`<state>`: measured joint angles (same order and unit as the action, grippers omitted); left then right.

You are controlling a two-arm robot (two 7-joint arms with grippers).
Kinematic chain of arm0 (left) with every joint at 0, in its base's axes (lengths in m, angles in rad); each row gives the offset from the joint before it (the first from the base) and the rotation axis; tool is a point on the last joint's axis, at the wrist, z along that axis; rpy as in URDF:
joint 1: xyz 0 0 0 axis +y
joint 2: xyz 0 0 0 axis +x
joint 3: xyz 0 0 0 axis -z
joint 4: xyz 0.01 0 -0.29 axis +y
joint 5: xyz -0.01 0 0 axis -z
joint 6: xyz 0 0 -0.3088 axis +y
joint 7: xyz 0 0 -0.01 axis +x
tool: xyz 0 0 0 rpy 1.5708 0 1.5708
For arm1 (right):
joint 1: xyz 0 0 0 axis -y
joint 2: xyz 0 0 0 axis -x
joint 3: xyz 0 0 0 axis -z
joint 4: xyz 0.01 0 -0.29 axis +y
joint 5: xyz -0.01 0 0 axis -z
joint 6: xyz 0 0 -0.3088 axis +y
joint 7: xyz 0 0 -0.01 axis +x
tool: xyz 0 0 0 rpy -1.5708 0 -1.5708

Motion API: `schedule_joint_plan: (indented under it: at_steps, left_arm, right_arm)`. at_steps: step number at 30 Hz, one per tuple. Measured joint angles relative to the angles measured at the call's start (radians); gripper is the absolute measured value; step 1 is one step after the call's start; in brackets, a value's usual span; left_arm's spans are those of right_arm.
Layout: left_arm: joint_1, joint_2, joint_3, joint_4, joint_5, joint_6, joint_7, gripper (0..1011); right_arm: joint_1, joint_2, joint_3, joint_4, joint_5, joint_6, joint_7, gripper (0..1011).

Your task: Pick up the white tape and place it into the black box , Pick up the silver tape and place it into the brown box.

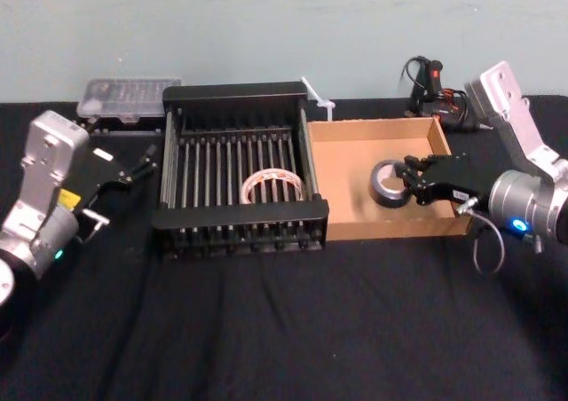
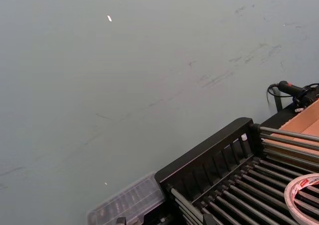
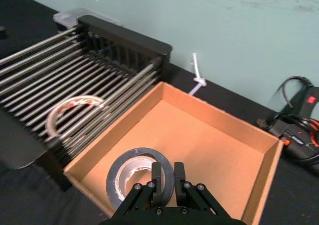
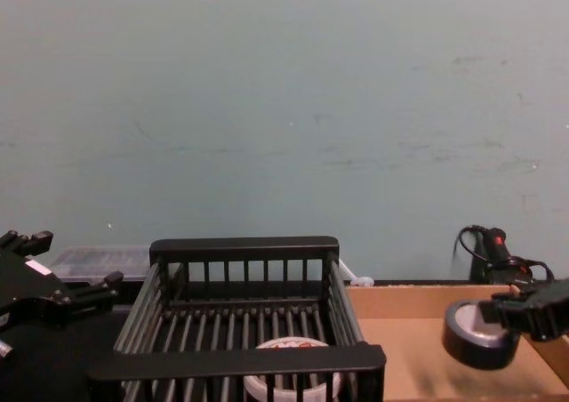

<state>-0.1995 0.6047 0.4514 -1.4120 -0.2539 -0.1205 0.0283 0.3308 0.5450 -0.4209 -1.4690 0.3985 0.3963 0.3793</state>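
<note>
Head view looks down on the desk (image 1: 266, 330); chest view faces the wall low; both share the black box (image 1: 240, 225) and brown box (image 1: 355, 157).

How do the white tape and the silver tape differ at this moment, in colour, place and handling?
The white tape is pale with reddish marks; the silver tape is grey with a dark side. The white tape lies flat in the black box; the silver tape hangs tilted over the brown box. The right gripper clamps the silver tape; the white tape lies free. Both are hollow rolls.

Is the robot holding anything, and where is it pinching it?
The right pincer pinches the silver tape by its ring wall. The left pincer holds nothing.
</note>
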Motion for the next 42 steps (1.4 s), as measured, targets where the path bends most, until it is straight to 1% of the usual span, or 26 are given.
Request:
schedule_joint_plan:
  at_steps: [5,6,7,9,14,19,38,40,42]
  left_arm:
    - [0.0,0.0,0.0,0.0,0.0,0.0,0.0,1001]
    - [0.0,0.0,0.0,0.0,0.0,0.0,0.0,1001]
    - [0.0,0.0,0.0,0.0,0.0,0.0,0.0,1001]
    - [0.0,0.0,0.0,0.0,0.0,0.0,0.0,1001]
    - [0.0,0.0,0.0,0.0,0.0,0.0,0.0,1001]
    - [0.0,0.0,0.0,0.0,0.0,0.0,0.0,1001]
    - [0.0,0.0,0.0,0.0,0.0,0.0,0.0,1001]
    - [0.0,0.0,0.0,0.0,0.0,0.0,0.0,1001]
    - [0.0,0.0,0.0,0.0,0.0,0.0,0.0,1001]
  right_arm:
    - [0.039,-0.028,0.003,0.06,-0.017,0.0,-0.001,156]
    - [0.05,-0.037,0.004,0.081,-0.023,0.0,-0.001,156]
    - [0.05,-0.037,0.004,0.081,-0.023,0.0,-0.001,156]
    - [0.067,-0.052,0.007,0.115,-0.031,-0.002,-0.001,156]
    - [0.081,-0.068,0.015,0.147,-0.042,-0.003,-0.001,156]
    - [0.084,-0.076,0.023,0.155,-0.053,-0.009,-0.004,156]
    - [0.084,-0.074,0.02,0.153,-0.05,-0.009,-0.003,156]
    - [0.084,-0.074,0.019,0.153,-0.049,-0.009,-0.002,181]
    - [0.084,-0.074,0.019,0.153,-0.049,-0.008,-0.002,242]
